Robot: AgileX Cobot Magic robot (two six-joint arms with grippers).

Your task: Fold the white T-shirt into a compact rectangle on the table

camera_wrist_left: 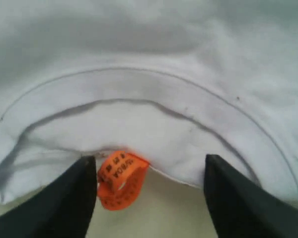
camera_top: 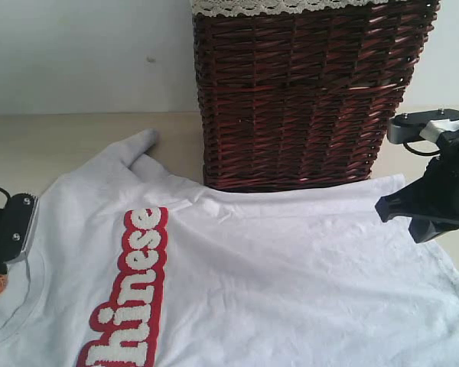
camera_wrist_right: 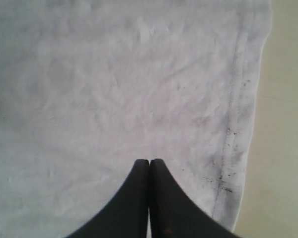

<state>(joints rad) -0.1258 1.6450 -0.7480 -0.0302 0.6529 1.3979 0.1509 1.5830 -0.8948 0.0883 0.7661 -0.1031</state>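
Item: the white T-shirt, one, spread flat and face-up on the table, its far edge touching the foot of the wicker basket; collar toward the left arm, hem toward the right. Left gripper: jaws apart, holding nothing, set astride the back edge of the collar with the orange label just inside one finger. Right gripper: jaws pressed together, poised over the plain cloth beside the stitched hem; no fabric seen pinched between them. Step in hand, as judged: securing both ends of the garment for a first fold. Handling notes: the left jaws should close on the collar band and the cloth beneath it, not on the label alone, which would slip or tear; the right jaws must part before they can take the hem, and should bite well in from the edge; both ends are best raised together and kept taut so that the cloth folds without a wrinkle, and kept clear of the basket. Count: T-shirts, one; sleeves in sight, one, the far one; bands of red-edged lettering, one; labels, one; baskets, one, with one lace trim; tables, one; grippers, two
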